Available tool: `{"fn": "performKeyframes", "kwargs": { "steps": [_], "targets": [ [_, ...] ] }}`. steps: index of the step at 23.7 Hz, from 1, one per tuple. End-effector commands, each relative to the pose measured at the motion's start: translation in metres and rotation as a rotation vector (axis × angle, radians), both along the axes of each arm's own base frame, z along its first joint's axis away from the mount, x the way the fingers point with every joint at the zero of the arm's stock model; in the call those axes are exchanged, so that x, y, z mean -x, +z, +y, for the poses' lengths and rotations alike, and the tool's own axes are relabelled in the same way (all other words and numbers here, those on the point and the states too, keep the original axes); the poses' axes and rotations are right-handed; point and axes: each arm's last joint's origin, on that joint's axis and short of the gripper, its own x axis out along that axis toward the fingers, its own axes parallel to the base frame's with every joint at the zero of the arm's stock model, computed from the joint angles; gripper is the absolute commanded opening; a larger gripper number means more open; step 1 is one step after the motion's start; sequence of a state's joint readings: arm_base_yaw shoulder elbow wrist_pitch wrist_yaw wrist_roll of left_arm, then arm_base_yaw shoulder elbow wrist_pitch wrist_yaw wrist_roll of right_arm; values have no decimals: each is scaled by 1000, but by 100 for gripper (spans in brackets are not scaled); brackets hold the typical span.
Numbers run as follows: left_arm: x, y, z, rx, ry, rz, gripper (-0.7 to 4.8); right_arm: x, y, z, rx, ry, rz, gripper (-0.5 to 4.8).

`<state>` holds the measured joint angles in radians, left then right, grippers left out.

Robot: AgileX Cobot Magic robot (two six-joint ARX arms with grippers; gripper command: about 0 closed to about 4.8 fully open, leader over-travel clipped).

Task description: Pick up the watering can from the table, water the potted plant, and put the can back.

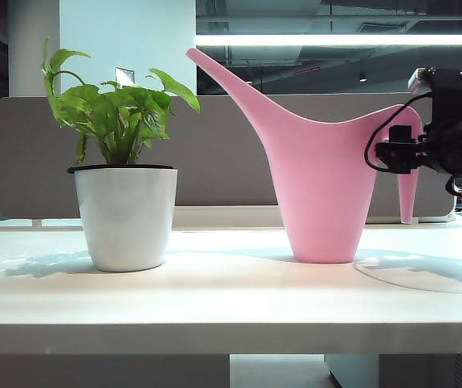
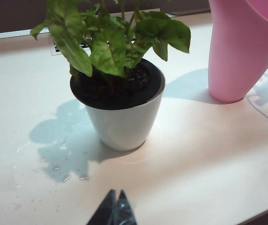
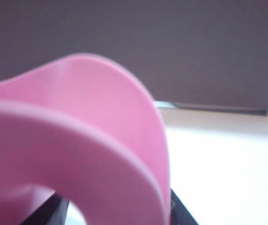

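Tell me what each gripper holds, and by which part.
Left gripper: nothing. Right gripper sits at the watering can's arched handle, can standing on the table; it does not grip it yet.

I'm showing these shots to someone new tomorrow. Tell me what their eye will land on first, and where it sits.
The tall pink watering can stands upright on the right half of the pale table, its long spout aimed up toward the potted plant, which sits apart on the left. The right gripper is at the can's arched handle. The left gripper hangs near the plant, above water spots on the tabletop.
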<state>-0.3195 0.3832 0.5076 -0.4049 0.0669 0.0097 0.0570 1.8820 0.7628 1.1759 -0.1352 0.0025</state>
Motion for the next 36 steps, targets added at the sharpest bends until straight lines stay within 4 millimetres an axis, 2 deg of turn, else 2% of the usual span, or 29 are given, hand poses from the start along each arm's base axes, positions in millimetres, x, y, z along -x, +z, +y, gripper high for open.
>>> {"fn": "performKeyframes", "kwargs": {
  "steps": [1, 6, 8, 10, 14, 16, 23, 27, 36],
  "targets": [
    [0, 1, 0, 2, -1, -10, -5, 9, 0, -1, 3, 0, -2, 280],
    [-2, -5, -1, 1, -1, -4, -5, 26, 0, -1, 2, -5, 14, 279],
    [-4, -16, -1, 7, -1, -22, -5, 35, 4, -2, -2, -4, 10, 273],
    [-7, -29, -2, 14, 0, -43, -5, 44, 9, -2, -6, -4, 0, 245],
    [-9, -61, -3, -8, 0, 23, -5, 66, 23, -3, -8, -1, -44, 63],
    [-7, -77, -2, -34, 0, 102, -5, 81, 31, -3, -26, 2, -72, -6],
    [-3, -109, -1, -60, 1, 181, -5, 113, 40, -5, -86, 12, -106, -6],
    [1, -119, 2, -51, 10, 161, -5, 128, 33, -6, -85, 12, -88, -7],
    [2, -113, 25, -12, 240, 51, -5, 144, 11, -7, -80, 11, -8, -6]
  ]
}}
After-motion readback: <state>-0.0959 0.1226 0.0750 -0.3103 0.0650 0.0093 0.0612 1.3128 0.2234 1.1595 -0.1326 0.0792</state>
